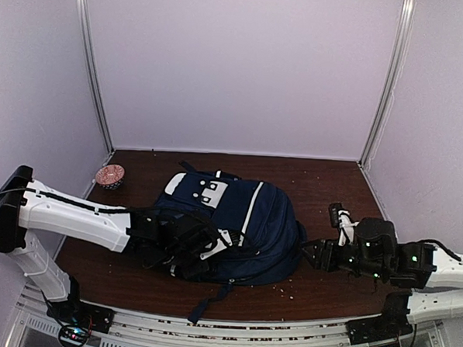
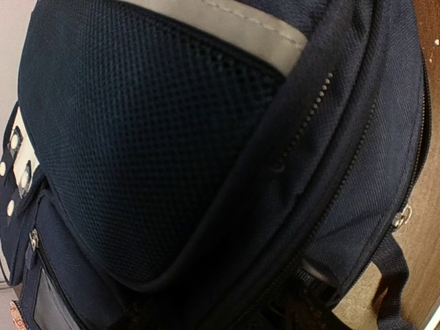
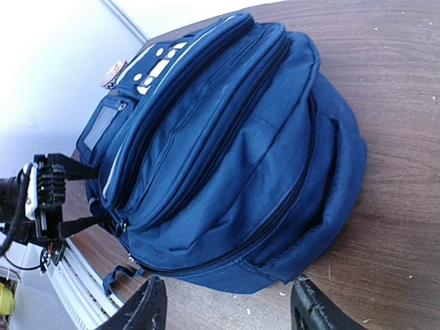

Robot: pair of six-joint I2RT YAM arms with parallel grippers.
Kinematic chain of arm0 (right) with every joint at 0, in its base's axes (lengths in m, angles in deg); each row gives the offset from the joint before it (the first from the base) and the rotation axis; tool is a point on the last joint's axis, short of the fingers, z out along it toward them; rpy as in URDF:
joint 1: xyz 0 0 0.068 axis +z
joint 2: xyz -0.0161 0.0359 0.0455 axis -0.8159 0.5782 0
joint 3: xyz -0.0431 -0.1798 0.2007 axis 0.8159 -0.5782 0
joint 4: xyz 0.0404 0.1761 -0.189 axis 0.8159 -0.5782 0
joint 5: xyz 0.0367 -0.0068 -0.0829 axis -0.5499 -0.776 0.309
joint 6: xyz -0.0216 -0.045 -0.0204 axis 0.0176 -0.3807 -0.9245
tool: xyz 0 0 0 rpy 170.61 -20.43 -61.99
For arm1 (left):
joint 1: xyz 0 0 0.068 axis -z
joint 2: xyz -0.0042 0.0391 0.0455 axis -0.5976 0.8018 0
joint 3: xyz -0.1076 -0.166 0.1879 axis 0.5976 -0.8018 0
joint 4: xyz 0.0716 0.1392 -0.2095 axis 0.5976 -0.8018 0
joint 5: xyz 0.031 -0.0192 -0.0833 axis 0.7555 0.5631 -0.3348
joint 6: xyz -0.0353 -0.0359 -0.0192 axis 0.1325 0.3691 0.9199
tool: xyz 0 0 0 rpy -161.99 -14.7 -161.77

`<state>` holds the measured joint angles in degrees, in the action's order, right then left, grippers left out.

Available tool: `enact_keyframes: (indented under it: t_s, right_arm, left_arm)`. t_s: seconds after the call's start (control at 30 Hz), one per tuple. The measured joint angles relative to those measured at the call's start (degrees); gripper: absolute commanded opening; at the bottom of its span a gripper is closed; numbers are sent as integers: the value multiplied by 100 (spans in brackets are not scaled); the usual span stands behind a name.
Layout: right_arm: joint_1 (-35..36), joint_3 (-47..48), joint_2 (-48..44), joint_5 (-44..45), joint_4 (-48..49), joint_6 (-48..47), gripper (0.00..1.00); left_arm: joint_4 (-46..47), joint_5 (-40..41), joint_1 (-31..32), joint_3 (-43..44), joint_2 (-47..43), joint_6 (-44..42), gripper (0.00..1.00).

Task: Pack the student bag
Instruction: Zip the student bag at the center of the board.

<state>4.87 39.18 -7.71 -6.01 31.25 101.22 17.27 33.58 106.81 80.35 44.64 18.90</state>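
Observation:
The student bag, navy blue with white trim, lies flat in the middle of the brown table, its white-patched top toward the back. My left gripper is pressed against the bag's near left side. In the right wrist view the left gripper has its fingers spread wide at the bag's edge. The left wrist view is filled by the bag's mesh side pocket, and my own fingers are lost in the dark at the bottom. My right gripper stands open just short of the bag's right side, with nothing between its fingers.
A small patterned bowl sits at the back left corner of the table. Pale crumbs lie scattered near the front edge. A loose strap trails from the bag toward the front rail. Enclosure walls close in the sides and back.

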Motion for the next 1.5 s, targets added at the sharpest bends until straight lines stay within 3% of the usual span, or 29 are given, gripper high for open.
enact_keyframes:
  t_s: [0.17, 0.27, 0.47, 0.5, 0.67, 0.9, 1.2, 1.5]
  right_arm:
    - [358, -282, 17, 74, 391, 24, 61]
    - [557, -308, 72, 179, 579, 22, 61]
    - [874, -304, 221, 529, 890, 31, 61]
    - [931, -304, 271, 575, 903, 37, 61]
    - [1493, -297, 599, 1303, 1178, 55, 61]
    - [1845, 319, 1943, 1394, 1692, 81, 60]
    - [2153, 986, 4306, 1537, 2706, 468, 58]
    - [2175, 1412, 5346, 2275, 3071, 828, 54]
  left_arm:
    - [160, 101, -15, 22, 111, -144, 79]
    - [225, 142, -55, 22, 168, -188, 59]
    - [374, 291, -85, 20, 210, -243, 5]
    - [393, 308, -87, 15, 184, -236, 0]
    - [422, 313, -94, -76, -151, -236, 0]
    - [516, 273, -129, -280, -605, 92, 0]
    - [627, 337, -168, -269, -525, 640, 0]
    - [573, 212, -254, 11, -245, 964, 0]
